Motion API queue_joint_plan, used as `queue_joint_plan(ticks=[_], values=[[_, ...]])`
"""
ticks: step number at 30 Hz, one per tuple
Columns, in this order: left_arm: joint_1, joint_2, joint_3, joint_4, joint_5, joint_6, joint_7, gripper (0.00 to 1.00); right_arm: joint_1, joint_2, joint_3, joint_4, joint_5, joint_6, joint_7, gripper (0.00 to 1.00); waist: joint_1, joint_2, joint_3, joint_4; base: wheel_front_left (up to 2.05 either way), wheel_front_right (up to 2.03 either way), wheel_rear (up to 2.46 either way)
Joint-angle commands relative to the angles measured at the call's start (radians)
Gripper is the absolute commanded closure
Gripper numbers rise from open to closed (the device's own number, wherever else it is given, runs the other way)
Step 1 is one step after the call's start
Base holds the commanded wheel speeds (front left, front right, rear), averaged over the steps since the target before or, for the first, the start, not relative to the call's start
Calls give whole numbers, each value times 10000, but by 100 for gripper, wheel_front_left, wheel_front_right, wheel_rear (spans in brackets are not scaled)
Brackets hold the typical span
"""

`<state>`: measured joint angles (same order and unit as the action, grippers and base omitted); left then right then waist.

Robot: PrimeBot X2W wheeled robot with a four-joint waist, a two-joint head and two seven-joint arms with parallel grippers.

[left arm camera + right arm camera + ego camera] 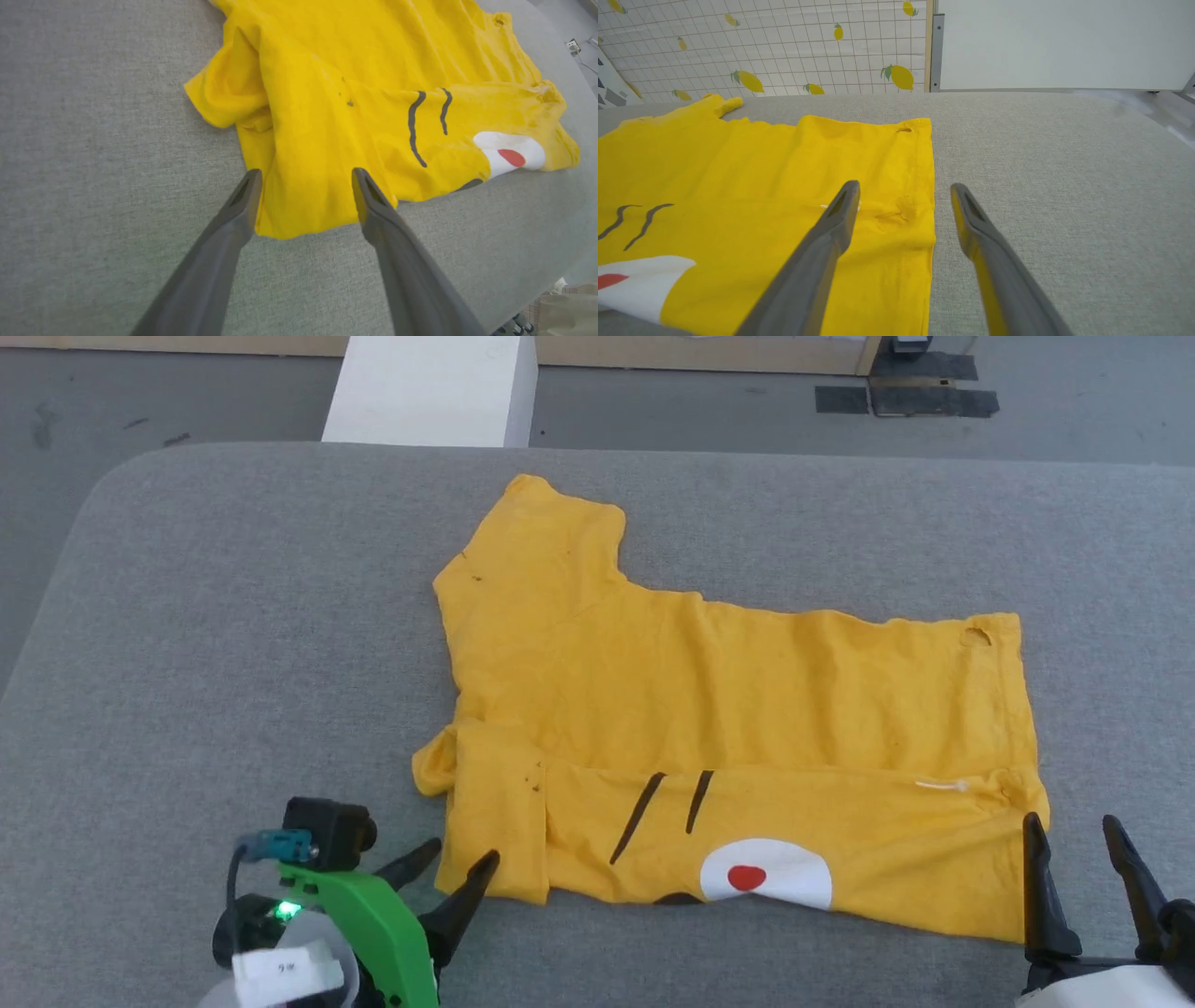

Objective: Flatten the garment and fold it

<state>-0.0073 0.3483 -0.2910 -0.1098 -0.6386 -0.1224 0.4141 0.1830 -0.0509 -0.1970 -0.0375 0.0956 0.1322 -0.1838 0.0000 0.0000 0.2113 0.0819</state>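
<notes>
The garment [709, 709], a mustard-yellow T-shirt, lies spread on the grey table [233, 644], its near strip folded over so the white oval, red dot and dark stripes face up. My left gripper [457, 859] stands open at the garment's near left corner [299, 205], fingers straddling that corner with nothing pinched. My right gripper [1074, 826] is open at the garment's near right corner, one finger over the cloth [878, 200] and the other over bare table. One sleeve sticks out at the far left, another is bunched at the near left.
The table's rounded far left corner [112, 495] drops to a grey floor. A white block [434, 387] stands beyond the far edge. A lemon-patterned wall [761, 46] and a white panel [1064, 42] rise behind the table in the right wrist view.
</notes>
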Motion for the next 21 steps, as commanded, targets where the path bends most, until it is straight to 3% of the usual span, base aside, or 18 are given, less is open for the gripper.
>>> queue_joint_plan(ticks=[1, 6, 14, 16, 17, 21], values=[[-244, 59, -48, 231, -127, 26, 263, 0, -138, 6, 12, 21, -89, -15, 22, 0, 0, 0, 80, -100, 0, 0, 0], [-523, 103, -152, 883, -177, 255, 891, 0, -118, 6, -36, 11, -106, -15, 66, 0, 0, 0, 216, -276, 0, 0, 0], [-758, -272, -286, 1967, -713, 513, 1627, 0, -130, 6, -2, -7, -71, -15, 103, 0, 0, 0, 414, -425, 0, 0, 0], [-834, -280, -393, 2178, -702, 466, 1686, 78, -157, 7, 22, -28, -69, -15, 123, 0, 0, 0, 464, -449, 0, 0, 0], [-852, -307, -434, 2294, -743, 448, 1730, 100, -183, 7, 29, -39, -74, -15, 141, 0, 0, 0, 484, -464, 0, 0, 0], [-868, -408, -344, 2398, -991, 346, 1497, 100, -265, 7, -10, -47, -132, -15, 175, 0, 0, 0, 505, -490, 0, 0, 0]])
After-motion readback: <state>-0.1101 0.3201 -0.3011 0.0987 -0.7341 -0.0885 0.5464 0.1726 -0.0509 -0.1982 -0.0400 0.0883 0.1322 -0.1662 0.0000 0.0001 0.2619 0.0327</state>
